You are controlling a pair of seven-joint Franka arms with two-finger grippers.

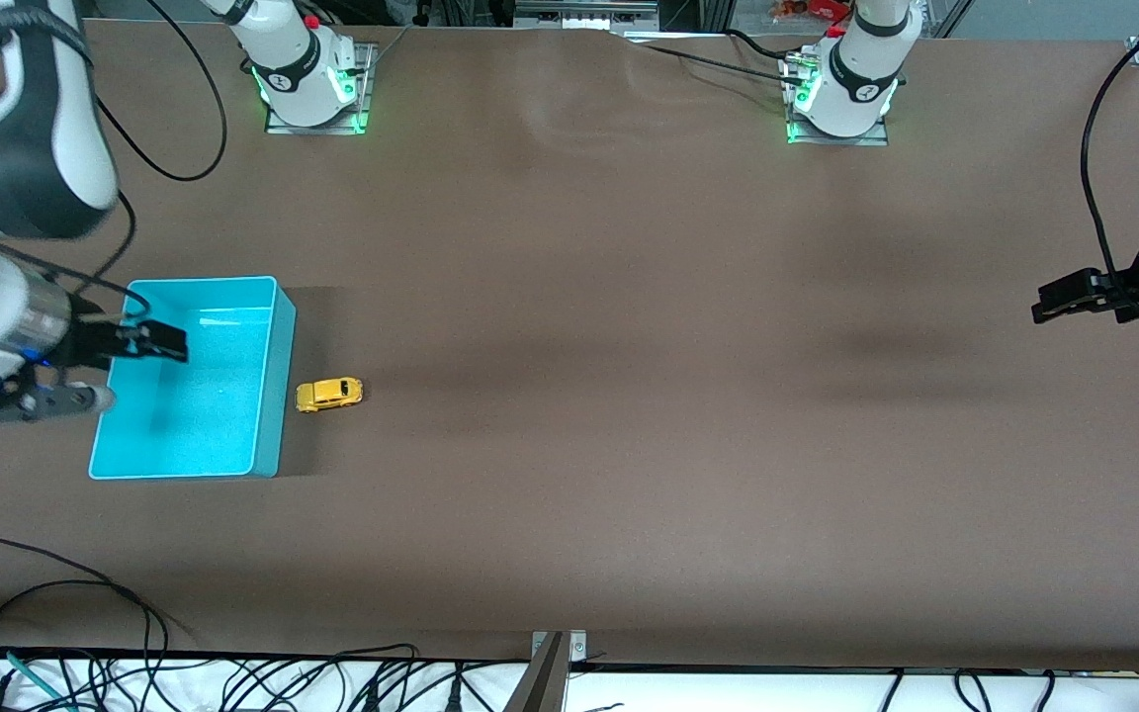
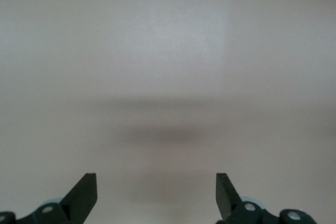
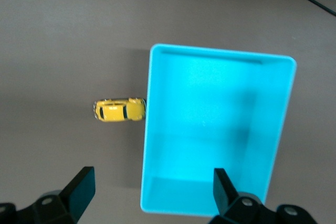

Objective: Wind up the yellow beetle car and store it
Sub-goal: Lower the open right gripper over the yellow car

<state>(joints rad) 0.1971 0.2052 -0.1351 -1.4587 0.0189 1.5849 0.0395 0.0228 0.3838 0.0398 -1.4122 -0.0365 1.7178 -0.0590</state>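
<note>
yellow beetle car [image 1: 329,395] – on table, just beside turquoise bin [image 1: 273,396] | right gripper [image 1: 169,341] – spread wide, empty, over bin | left gripper [image 1: 1054,302] – wide, waiting | car should be gripped across its sides

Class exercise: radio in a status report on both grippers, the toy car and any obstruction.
Right gripper open over turquoise bin. Left gripper open, waiting over bare table. Yellow beetle car on table beside bin, untouched. Nothing in the way.
</note>
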